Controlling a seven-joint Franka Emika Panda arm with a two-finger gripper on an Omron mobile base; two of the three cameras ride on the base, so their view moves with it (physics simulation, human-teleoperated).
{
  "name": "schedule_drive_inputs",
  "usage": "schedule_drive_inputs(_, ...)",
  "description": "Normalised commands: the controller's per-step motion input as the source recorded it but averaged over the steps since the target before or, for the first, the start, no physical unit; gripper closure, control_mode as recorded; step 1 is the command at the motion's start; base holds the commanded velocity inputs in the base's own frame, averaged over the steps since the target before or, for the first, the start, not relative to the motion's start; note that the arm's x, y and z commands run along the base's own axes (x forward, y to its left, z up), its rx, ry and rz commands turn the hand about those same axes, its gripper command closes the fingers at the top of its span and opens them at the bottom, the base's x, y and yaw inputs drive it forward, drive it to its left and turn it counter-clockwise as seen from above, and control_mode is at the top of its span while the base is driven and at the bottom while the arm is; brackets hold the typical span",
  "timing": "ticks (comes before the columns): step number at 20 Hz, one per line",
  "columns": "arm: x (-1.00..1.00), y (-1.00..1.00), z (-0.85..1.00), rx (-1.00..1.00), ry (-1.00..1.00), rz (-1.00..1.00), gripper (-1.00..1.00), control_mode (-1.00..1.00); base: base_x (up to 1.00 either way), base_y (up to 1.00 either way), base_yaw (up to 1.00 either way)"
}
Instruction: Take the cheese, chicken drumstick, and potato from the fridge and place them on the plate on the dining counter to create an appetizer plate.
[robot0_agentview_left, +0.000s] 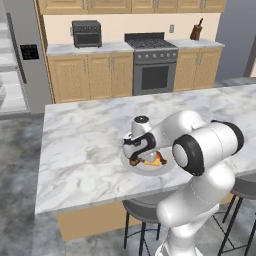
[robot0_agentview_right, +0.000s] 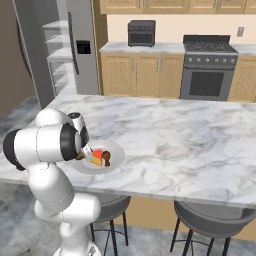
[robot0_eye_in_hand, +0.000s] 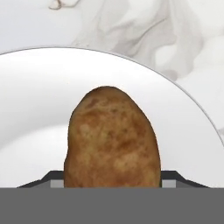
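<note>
I can't read any text, label, brand or number from my station. The black dispenser panel (robot0_agentview_left: 29, 51) on the fridge (robot0_agentview_left: 22, 55) door, at ten o'clock in the left base view, carries small pale marks too blurred to make out. The stove (robot0_agentview_left: 152, 62) front at twelve o'clock and the toaster oven (robot0_agentview_left: 86, 33) show no legible markings.

Stove (robot0_agentview_left: 152, 62) stands against the back wall; toaster oven (robot0_agentview_left: 86, 33) sits left of it, knife block (robot0_agentview_left: 196, 31) right; stools (robot0_agentview_right: 210, 218) well in front
</note>
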Motion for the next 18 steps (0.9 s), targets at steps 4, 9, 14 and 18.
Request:
schedule_drive_inputs(4,0.12,-0.16,0.06,0.00,-0.02,0.00,-1.00,-1.00,0.00,0.00,0.00)
schedule_drive_inputs(9,0.03,-0.05,0.54,0.00,-0.02,0.00,-1.00,-1.00,0.00,0.00,0.00)
schedule_drive_inputs(14,-0.31,0.00,0.88,0.00,-0.11,0.00,-1.00,-1.00,0.00,0.00,0.00)
schedule_drive_inputs(18,-0.68,-0.16,0.87,0.00,-0.07,-0.01,-1.00,-1.00,0.00,0.00,0.00)
